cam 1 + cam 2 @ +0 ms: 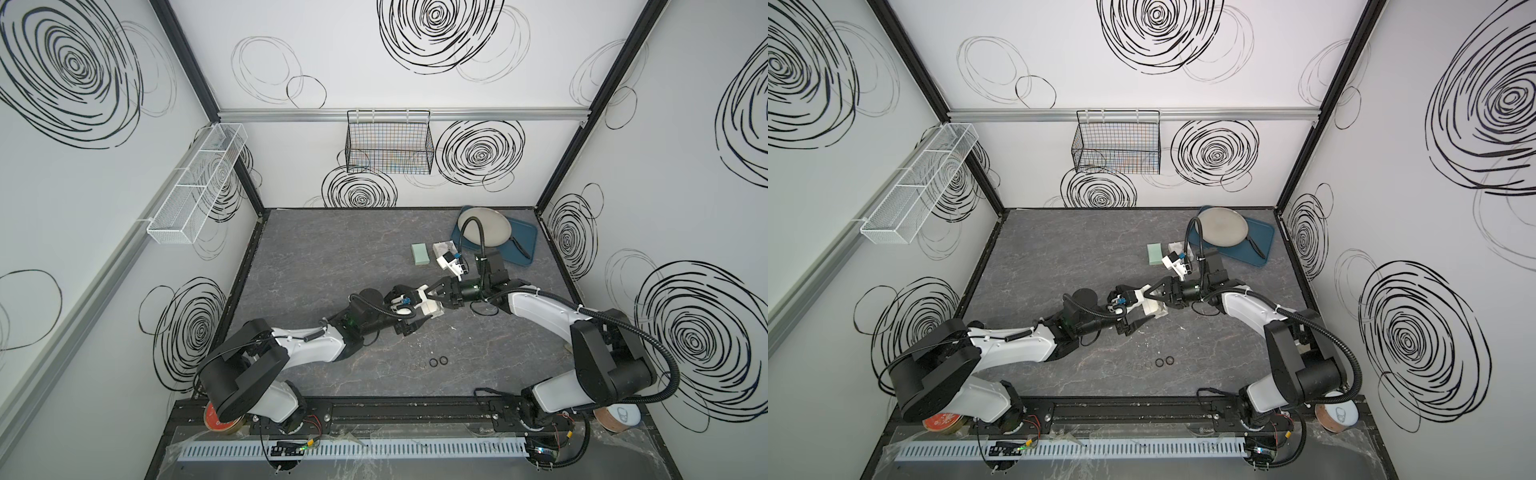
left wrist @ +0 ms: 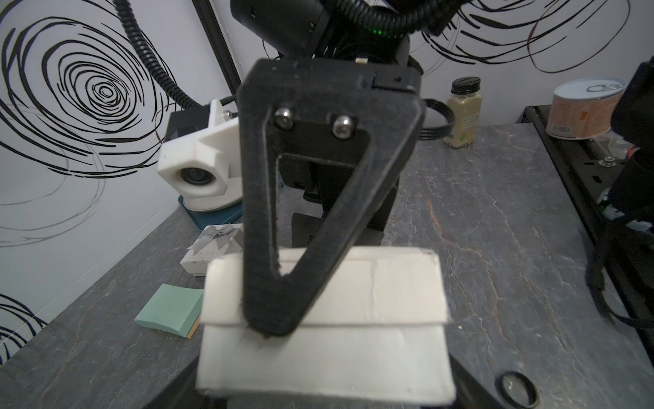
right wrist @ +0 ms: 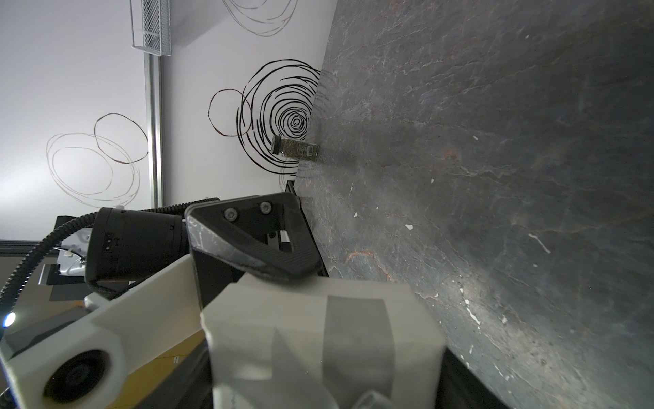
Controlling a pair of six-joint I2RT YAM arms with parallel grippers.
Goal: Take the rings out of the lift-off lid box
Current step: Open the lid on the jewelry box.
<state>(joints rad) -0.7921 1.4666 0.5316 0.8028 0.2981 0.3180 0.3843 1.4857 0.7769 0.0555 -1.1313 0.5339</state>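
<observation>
The lift-off lid box [image 1: 432, 311] is over the middle of the counter [image 1: 311, 270]. In front of it, toward the front edge, the rings [image 1: 433, 362] lie in a short row. Behind it, toward the back right corner, a note pad [image 1: 420, 253] lies just left of a small box [image 1: 440, 248]. In that corner a tray [image 1: 521, 232] carries a frying pan.
</observation>
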